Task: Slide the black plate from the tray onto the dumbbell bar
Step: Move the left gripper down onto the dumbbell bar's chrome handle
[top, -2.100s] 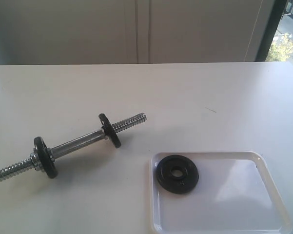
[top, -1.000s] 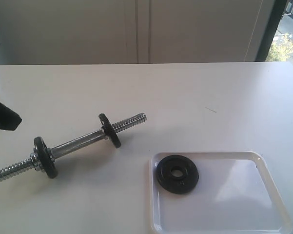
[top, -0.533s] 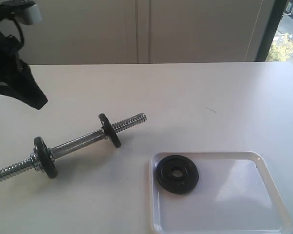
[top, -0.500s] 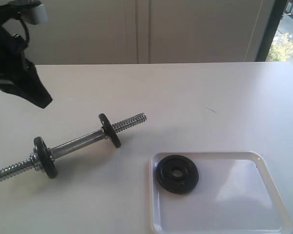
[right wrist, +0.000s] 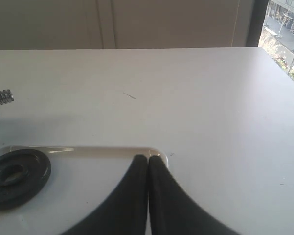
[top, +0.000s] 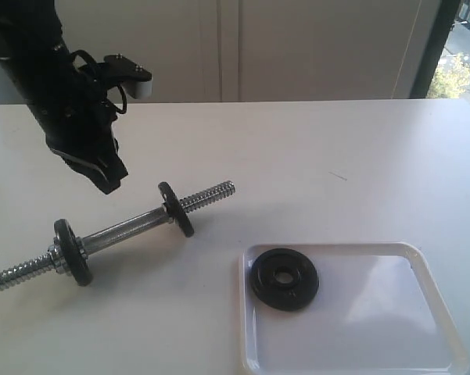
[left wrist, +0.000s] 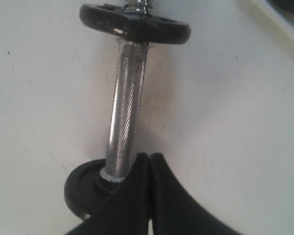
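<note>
Now, L gripper (top: 109,178) hangs upper left of the exterior view, fingers pressed together w/ nothing between, above the bar (top: 129,228), not touching. R gripper (right wrist: 147,159) is likewise pinched closed, empty, out of the exterior view. Black plate (top: 284,278) lies flat at the tray's left end, lower centre; open tray floor to its right. Bar lies diagonal, lower left, its upper-right threaded end free, w/ open table (top: 336,156) beyond.
</note>
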Robot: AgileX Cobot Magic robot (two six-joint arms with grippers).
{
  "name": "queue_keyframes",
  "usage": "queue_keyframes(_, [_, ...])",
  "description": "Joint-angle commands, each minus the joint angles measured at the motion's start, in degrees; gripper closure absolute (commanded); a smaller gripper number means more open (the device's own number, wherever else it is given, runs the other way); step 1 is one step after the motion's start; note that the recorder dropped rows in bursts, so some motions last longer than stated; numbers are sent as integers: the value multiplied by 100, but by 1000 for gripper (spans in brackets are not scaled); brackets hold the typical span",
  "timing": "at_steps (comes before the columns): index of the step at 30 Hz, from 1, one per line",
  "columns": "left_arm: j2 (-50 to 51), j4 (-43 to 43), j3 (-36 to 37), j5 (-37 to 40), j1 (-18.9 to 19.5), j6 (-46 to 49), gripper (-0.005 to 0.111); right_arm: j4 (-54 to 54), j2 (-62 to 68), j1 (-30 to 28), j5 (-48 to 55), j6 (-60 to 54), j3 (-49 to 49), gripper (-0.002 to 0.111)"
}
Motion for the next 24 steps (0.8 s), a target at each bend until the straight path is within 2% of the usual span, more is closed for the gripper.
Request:
queue_keyframes(1, [123,-253,-27,-237,-46,122,106,0,-39,21,-66,-23,42,108])
queue_keyframes(4, [218,-418,-5,-338,-46,593,94,0,-39,21,-66,-23,42,108])
queue_keyframes(8, [381,-652,-5,-338,-46,1014,60,0,-39,21,-66,-23,42,108])
queue_keyframes(11, [540,-617,-5,-360,-46,1090,45,0,-39,21,-66,-23,42,108])
queue_keyframes(18, [909,-617,-5,-363,-46,1091,42,0,-39,21,-66,-23,42,108])
queue_keyframes(24, [1121,-268,-5,-553,-46,1099,42,0,-39,21,-66,-23,42,108])
